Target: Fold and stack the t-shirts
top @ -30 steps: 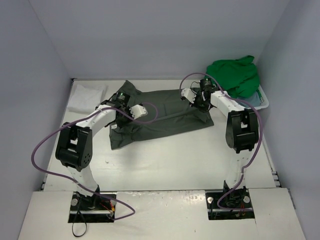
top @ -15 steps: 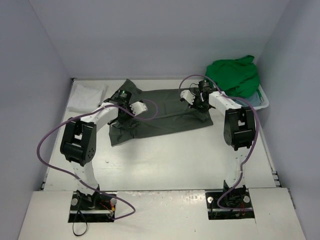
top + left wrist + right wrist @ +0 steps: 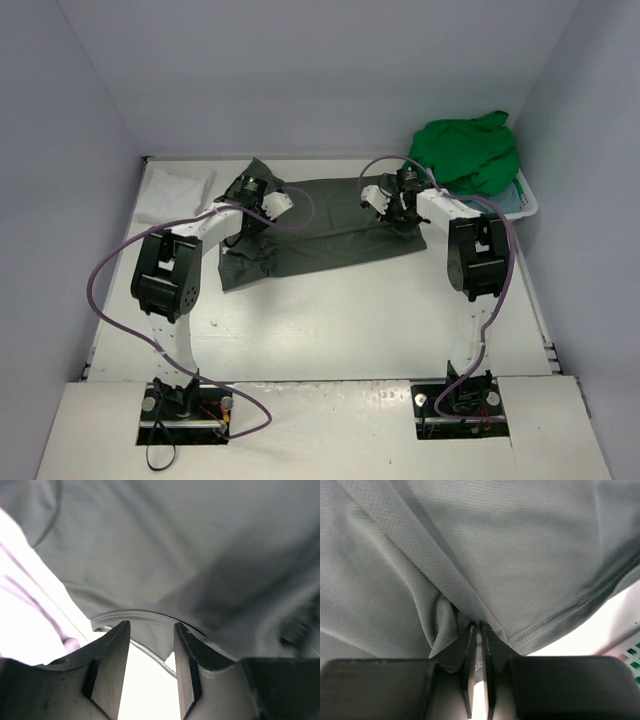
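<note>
The dark grey-olive t-shirt [image 3: 335, 225] lies spread across the back middle of the table. My left gripper [image 3: 258, 218] hangs over its left part. In the left wrist view its jaws [image 3: 151, 630] stand apart, with the shirt's collar [image 3: 135, 616] just past the tips and nothing held. My right gripper [image 3: 401, 214] is at the shirt's right edge. Its fingers [image 3: 481, 626] are pinched on a raised fold of the grey cloth [image 3: 520, 540]. A white t-shirt [image 3: 176, 194] lies folded at the back left. A bright green t-shirt [image 3: 470, 150] is heaped at the back right.
The white plastic basket [image 3: 528, 203] stands at the back right under the green shirt, with light blue cloth [image 3: 506, 195] showing in it. Its mesh corner [image 3: 631, 651] appears in the right wrist view. Pale grey walls close in three sides.
The left arm has reached farther toward the back wall along the grey shirt. The left gripper has opened and let go of the cloth. The right fingers stay pinched on their fold.
</note>
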You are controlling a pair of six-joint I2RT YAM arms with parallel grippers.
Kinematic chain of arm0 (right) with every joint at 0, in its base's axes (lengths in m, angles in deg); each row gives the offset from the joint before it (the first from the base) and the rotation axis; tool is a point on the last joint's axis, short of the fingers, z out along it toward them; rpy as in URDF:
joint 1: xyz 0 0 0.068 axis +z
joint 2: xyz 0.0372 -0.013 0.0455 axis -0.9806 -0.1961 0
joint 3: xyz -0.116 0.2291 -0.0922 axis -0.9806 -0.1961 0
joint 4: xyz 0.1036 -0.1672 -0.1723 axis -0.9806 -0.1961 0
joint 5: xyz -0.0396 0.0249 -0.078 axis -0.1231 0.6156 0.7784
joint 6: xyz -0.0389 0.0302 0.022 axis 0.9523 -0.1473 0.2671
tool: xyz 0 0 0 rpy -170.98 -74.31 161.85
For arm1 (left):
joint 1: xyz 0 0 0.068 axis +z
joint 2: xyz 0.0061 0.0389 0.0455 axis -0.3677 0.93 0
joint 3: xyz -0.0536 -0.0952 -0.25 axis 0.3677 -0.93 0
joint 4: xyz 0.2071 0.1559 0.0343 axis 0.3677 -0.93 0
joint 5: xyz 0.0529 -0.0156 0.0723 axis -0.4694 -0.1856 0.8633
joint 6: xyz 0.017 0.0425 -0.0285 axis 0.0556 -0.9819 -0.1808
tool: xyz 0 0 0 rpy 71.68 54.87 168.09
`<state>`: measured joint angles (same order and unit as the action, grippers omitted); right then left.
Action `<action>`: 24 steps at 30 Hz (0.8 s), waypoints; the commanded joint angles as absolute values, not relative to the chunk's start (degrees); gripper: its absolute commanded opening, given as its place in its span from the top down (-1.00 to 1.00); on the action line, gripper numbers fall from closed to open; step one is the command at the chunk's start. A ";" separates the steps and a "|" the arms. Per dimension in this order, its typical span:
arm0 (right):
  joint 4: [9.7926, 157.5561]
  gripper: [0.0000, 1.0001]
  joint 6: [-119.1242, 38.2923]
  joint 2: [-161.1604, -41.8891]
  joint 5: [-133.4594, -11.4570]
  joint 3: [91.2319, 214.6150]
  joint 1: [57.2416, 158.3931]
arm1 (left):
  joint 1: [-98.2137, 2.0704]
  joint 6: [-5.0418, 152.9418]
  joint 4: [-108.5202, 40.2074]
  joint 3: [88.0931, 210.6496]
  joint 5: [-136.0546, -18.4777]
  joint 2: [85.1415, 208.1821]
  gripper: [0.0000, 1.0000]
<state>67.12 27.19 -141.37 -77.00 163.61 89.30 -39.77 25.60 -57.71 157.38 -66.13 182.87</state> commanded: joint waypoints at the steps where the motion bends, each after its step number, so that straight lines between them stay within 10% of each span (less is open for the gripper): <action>1: 71.07 0.81 24.41 -140.15 -74.31 162.63 89.50 | -39.24 28.62 -50.60 159.56 -59.96 181.91 0.29; 21: 86.29 0.32 5.25 -125.21 -68.24 157.27 89.85 | -39.41 36.97 -49.97 158.06 -55.38 176.72 0.30; 24: 85.76 0.53 3.84 -125.91 -69.65 158.32 89.85 | -39.59 38.99 -50.23 157.01 -57.31 177.77 0.65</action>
